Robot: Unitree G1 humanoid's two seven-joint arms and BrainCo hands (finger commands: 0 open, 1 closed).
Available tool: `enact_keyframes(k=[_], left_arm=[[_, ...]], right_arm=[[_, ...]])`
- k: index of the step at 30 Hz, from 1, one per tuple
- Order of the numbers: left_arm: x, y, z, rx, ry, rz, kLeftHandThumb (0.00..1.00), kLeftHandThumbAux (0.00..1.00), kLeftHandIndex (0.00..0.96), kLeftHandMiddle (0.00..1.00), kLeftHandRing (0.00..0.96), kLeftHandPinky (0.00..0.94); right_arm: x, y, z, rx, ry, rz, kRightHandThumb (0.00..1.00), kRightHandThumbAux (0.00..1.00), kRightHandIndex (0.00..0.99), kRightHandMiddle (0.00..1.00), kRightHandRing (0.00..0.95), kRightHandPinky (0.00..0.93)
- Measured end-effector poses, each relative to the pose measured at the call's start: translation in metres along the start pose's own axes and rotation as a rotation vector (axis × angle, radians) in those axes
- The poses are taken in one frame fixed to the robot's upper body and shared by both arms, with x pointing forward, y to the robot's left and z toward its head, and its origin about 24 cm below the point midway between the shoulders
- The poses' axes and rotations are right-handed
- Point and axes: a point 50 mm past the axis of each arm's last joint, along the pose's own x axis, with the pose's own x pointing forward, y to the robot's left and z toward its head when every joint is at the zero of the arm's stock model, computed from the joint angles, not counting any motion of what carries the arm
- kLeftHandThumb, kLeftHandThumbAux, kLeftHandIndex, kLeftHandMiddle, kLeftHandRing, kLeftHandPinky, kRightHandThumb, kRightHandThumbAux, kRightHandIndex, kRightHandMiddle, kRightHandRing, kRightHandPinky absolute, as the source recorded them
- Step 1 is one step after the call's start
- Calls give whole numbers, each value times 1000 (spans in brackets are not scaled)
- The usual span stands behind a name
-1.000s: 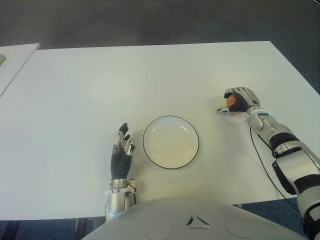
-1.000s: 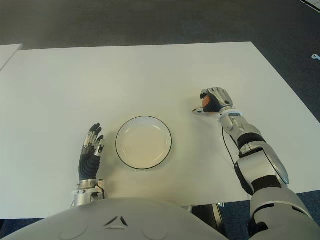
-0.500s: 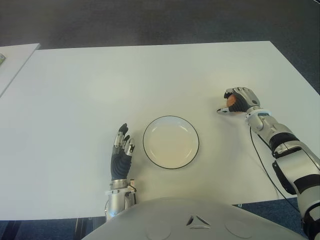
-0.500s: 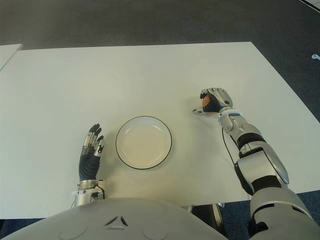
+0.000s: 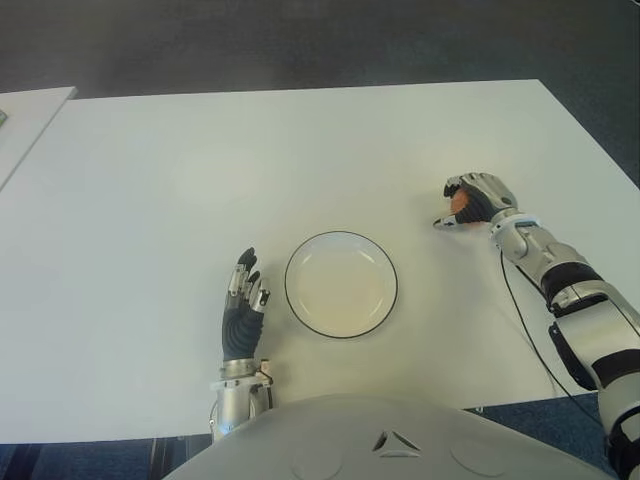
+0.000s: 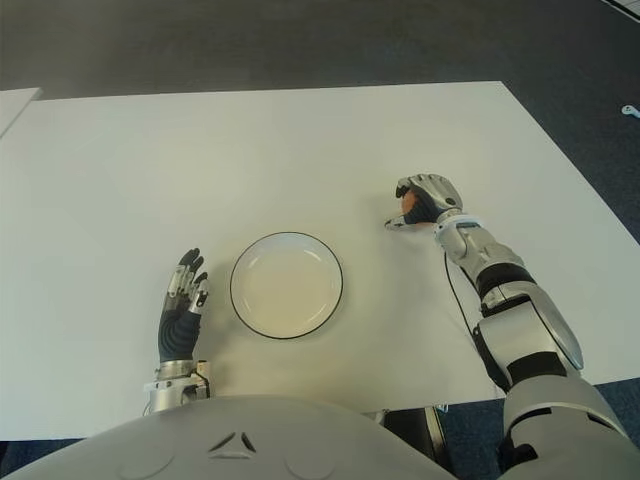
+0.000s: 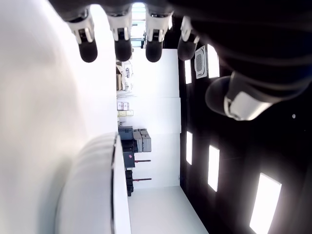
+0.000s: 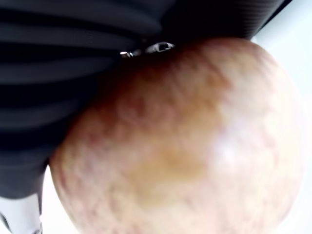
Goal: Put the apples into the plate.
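Right hand: on the right side of the white bench, well to the right of the plate and slightly farther away than it. Fingers curled tight around one apple. In the eye views only a small reddish-orange patch of the fruit shows between the fingers on the hand's left side. One finger juts out to the left, tip low toward the bench top. Right wrist view is filled by the apple's mottled red-brown and yellowish skin pressed against the dark palm padding. Whether hand or apple touches the bench: cannot tell.

Plate: round, white, thin dark rim, on the near centre of the bench. Nothing in it. Apple is therefore outside the plate, in the right hand's grasp.

Left hand: shows just beside the plate, on its left, at the near edge of the bench. Fingers extended and loosely parted, pointing toward the far side; holds nothing. Left wrist view confirms straight fingertips with an unoccupied palm.

No other apple visible on the bench.
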Motion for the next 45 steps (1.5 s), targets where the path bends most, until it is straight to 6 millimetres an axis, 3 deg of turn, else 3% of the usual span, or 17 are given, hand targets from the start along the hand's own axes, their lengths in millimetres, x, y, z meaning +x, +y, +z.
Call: enact_keyframes(k=[15,45], left_arm=[[0,1,-3,1,10,5,0,436,0,0,0,0],[-2,2,-4,2,12,10,0,440,0,0,0,0]], right_arm=[[6,-52,26,35,-192,-161,742,709,441,858,844,826],[-3,-67,45,36,-295,-181,741,709,441,864,846,832]])
